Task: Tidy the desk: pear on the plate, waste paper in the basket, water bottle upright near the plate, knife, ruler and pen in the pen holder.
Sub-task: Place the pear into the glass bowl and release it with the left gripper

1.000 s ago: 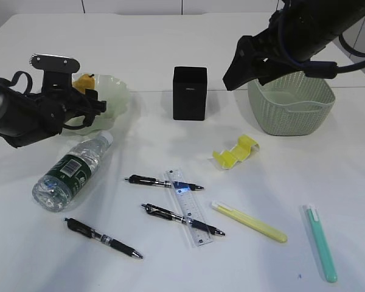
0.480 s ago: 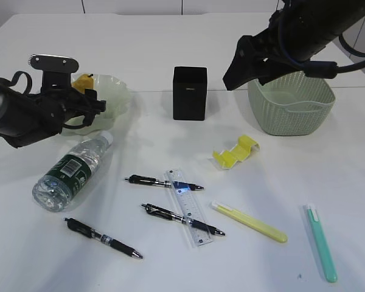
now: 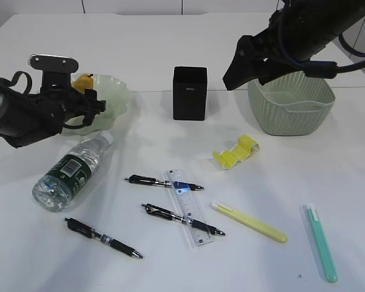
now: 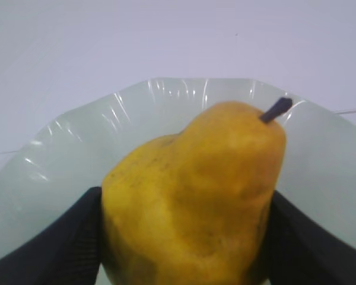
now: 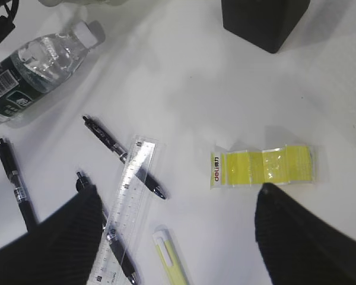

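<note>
Pear [image 4: 193,202], upper left, pinched in my left gripper [image 4: 184,237] over plate [image 4: 77,160]; right gripper [image 5: 178,237] spread, empty; sloppy release may roll it off

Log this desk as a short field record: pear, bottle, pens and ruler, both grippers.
pear: yellow pear over pale green scalloped plate, between the left gripper fingers
bottle: clear plastic water bottle lying on its side
pens and ruler: three black pens, transparent ruler on the table
right gripper: open, empty, above the table
</note>
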You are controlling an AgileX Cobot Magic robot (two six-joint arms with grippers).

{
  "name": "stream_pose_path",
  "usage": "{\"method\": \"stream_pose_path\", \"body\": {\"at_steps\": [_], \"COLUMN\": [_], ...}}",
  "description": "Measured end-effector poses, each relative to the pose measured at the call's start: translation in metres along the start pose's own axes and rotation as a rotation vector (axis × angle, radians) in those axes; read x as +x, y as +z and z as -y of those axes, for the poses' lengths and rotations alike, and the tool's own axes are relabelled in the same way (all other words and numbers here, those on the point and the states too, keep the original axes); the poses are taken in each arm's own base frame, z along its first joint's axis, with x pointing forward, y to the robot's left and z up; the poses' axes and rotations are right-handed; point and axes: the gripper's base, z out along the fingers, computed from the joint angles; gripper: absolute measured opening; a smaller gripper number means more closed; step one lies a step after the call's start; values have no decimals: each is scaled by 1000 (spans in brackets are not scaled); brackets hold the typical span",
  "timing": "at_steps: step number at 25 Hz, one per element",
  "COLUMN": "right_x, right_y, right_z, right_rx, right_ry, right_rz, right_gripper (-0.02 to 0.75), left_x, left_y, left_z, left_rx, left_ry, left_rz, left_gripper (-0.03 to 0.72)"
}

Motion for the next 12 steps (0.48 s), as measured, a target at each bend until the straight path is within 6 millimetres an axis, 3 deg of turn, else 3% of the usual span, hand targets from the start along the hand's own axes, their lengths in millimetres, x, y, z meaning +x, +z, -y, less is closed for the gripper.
{"method": "stream_pose_path", "body": {"at_steps": [12], "right_x": [0], "right_y": [0], "right_z": [0], "right_rx": [-2], "right_ry": [3], "right_rz": [3], "right_gripper": [593], "left_x": [0], "left_y": [0], "left_z": [0], "left_rx": [-2], "left_ry": [-12], "left_rz": [1], "left_gripper": [519]}}
